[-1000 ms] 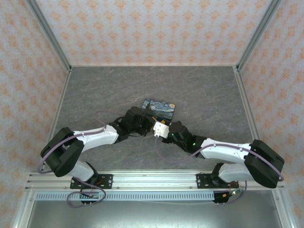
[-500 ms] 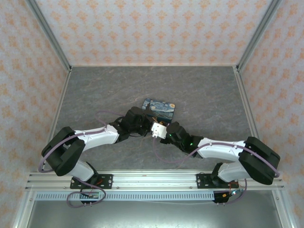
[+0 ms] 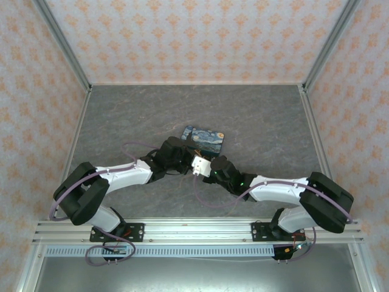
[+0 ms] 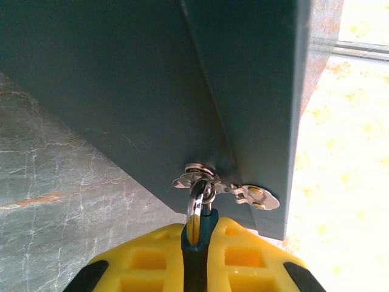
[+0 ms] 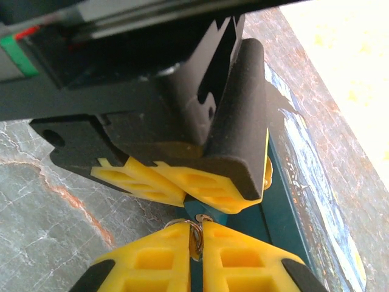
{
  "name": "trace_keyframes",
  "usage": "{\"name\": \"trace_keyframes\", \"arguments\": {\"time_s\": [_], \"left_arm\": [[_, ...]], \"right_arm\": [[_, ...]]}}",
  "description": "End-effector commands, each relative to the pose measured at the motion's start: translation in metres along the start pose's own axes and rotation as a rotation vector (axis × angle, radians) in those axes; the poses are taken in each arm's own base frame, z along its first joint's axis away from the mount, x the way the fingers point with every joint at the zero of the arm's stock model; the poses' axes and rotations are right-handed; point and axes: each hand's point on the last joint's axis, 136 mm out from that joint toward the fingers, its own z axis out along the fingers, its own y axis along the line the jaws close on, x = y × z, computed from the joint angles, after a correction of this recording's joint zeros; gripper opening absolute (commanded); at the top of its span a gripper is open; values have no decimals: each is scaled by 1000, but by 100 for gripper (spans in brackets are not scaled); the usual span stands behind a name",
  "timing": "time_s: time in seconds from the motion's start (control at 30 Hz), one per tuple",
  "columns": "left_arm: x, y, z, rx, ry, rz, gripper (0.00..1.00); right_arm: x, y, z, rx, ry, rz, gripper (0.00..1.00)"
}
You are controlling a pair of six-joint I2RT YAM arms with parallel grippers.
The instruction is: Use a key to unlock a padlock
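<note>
Marbled grey table [image 3: 261, 121] is being shared by both hands. The right hand [image 5: 196, 226] is being pinched shut on a small silver ring [image 5: 192, 243], its rest hidden. The left hand [image 4: 198, 236] is being clamped on the teal padlock [image 4: 200, 222], shackle [image 4: 198, 201] hooked through the hasp [image 4: 240, 193] of the tin [image 4: 121, 85] beyond.

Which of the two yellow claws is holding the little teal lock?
The left gripper: it pinches the teal padlock hanging at the clasp on the tin. The right gripper pinches a silver piece instead.

White links [image 3: 124, 175], black joints [image 3: 76, 204], lilac cables [image 3: 135, 145] (ribbed yellow finger pads [image 5: 243, 264]).
</note>
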Motion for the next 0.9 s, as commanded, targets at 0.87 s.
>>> {"name": "trace_keyframes", "arguments": {"time_s": [0.87], "left_arm": [[12, -19, 2, 52, 30, 6, 0]], "right_arm": [[-22, -27, 11, 29, -199, 544, 0]]}}
